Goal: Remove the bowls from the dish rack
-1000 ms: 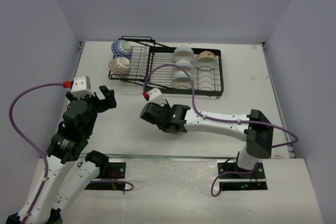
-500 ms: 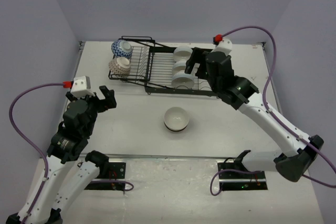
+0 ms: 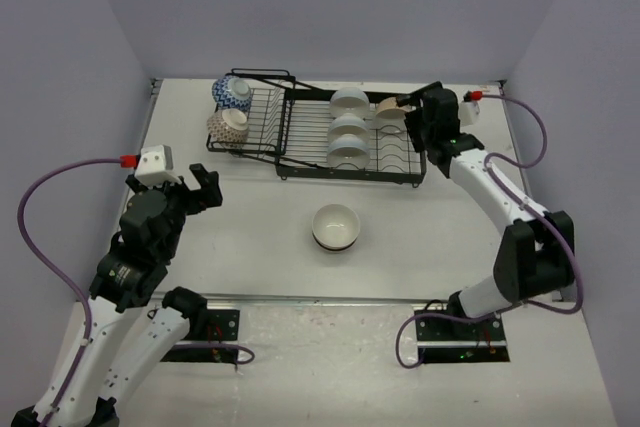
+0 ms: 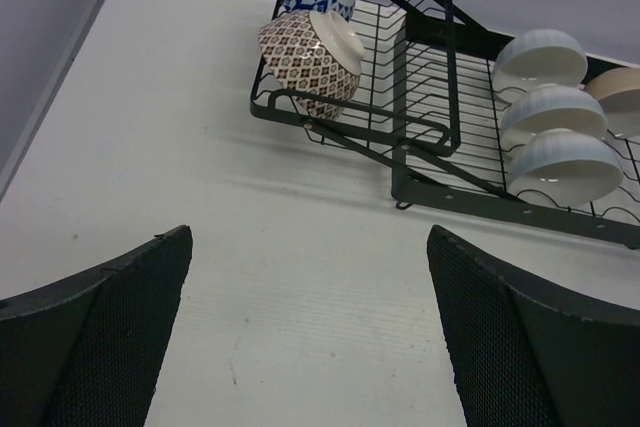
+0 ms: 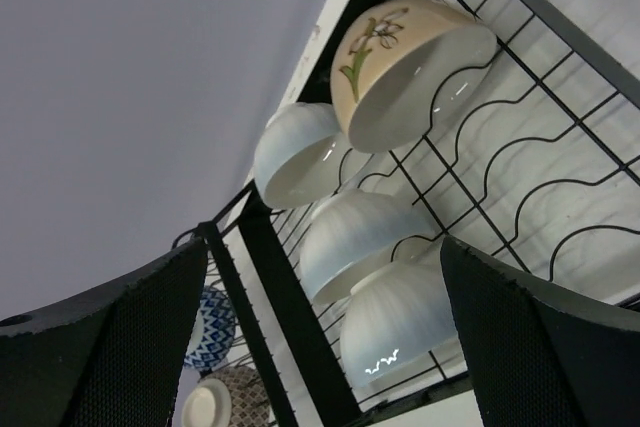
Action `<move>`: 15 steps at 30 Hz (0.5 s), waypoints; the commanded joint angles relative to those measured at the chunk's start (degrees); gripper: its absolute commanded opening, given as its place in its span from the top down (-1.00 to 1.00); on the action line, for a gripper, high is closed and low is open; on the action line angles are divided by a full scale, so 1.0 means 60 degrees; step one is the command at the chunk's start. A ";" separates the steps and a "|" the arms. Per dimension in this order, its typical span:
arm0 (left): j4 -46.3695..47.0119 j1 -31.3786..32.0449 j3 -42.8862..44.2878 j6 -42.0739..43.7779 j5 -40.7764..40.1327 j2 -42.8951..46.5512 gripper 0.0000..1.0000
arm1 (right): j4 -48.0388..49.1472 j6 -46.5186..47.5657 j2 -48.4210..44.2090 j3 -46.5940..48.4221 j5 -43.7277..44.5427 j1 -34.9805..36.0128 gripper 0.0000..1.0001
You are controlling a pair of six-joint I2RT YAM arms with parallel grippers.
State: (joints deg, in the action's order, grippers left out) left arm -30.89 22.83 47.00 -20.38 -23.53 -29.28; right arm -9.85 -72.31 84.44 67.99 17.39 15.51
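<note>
The black dish rack (image 3: 300,147) stands at the back of the table. It holds three white bowls (image 3: 348,127) in a row, a tan flowered bowl (image 3: 393,109), a blue-and-white bowl (image 3: 233,93) and a brown patterned bowl (image 3: 228,126). One more white bowl (image 3: 336,226) sits upright on the table in front of the rack. My right gripper (image 3: 408,107) is open at the rack's right end, close to the tan flowered bowl (image 5: 410,67) and holding nothing. My left gripper (image 3: 200,187) hangs open and empty over the table's left side, short of the rack (image 4: 430,137).
Purple walls close in the table on the left, back and right. The right arm's cable (image 3: 520,122) loops beside the rack's right end. The left arm's cable (image 3: 60,182) arcs near the left wall.
The right arm let go of a white bowl on the table's middle, then swung back to the rack's right end with its jaws open. The left arm has not moved.
</note>
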 commanded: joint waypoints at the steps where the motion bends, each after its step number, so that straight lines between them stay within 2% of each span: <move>1: 0.0403 -0.0055 -0.0099 0.0130 0.0157 0.0075 -1.00 | 0.1567 -0.1450 0.0500 -0.0022 -0.0366 0.0038 -0.98; 5: 0.0418 -0.0026 -0.0100 0.0130 0.0142 0.0104 -1.00 | 0.2794 -0.2564 0.1057 -0.0899 0.0016 0.0008 -0.98; 9: 0.0432 0.0004 -0.0085 0.0130 0.0171 0.0104 -1.00 | 0.5474 -0.3050 0.1817 -0.2013 -0.0536 -0.0211 -0.98; 13: 0.0432 0.0062 -0.0085 0.0130 0.0201 0.0104 -1.00 | 0.7844 -0.2934 0.3046 -0.2015 -0.1140 -0.0402 -0.90; 15: 0.0461 0.0077 -0.0100 0.0145 0.0215 0.0104 -1.00 | 0.8363 -0.2845 0.3385 -0.1884 -0.1155 -0.0416 -0.85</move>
State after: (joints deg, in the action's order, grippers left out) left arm -30.85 22.96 46.96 -20.38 -22.83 -28.95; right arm 26.09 -87.94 103.13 55.99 11.81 13.41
